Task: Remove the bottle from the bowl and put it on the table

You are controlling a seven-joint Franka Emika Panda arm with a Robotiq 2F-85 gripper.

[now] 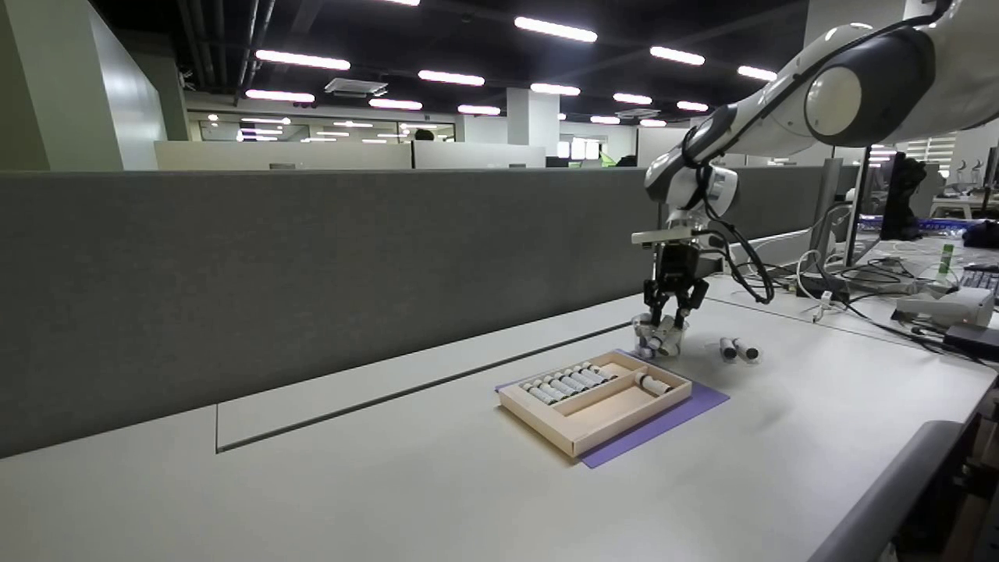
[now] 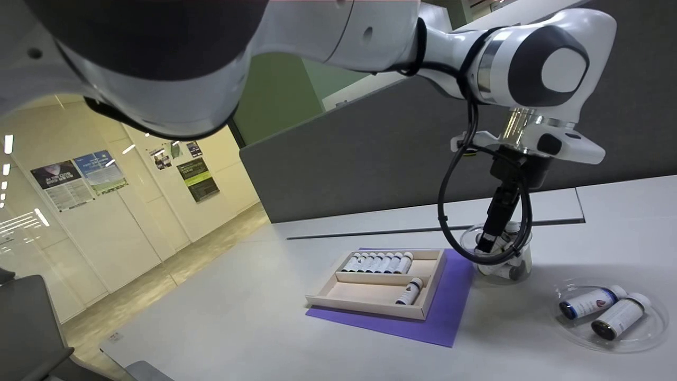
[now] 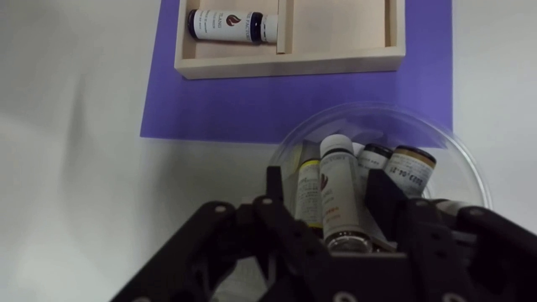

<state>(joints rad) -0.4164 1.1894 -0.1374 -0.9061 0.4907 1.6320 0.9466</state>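
Observation:
The bowl is a clear round container on the pale table, holding several small labelled bottles. It also shows in both exterior views. A white-capped bottle lies tilted on top of the others. My gripper is open over the bowl, one finger on each side of this bottle, with visible gaps. In an exterior view its fingers reach down at the bowl's mouth. In an exterior view the fingertips are partly behind a cable loop. The bottle's lower end is partly hidden by the gripper.
A light wooden tray with several bottles lies on a purple sheet beside the bowl. A clear shallow dish holding two bottles stands on the bowl's opposite side. A dark grey partition runs behind the table.

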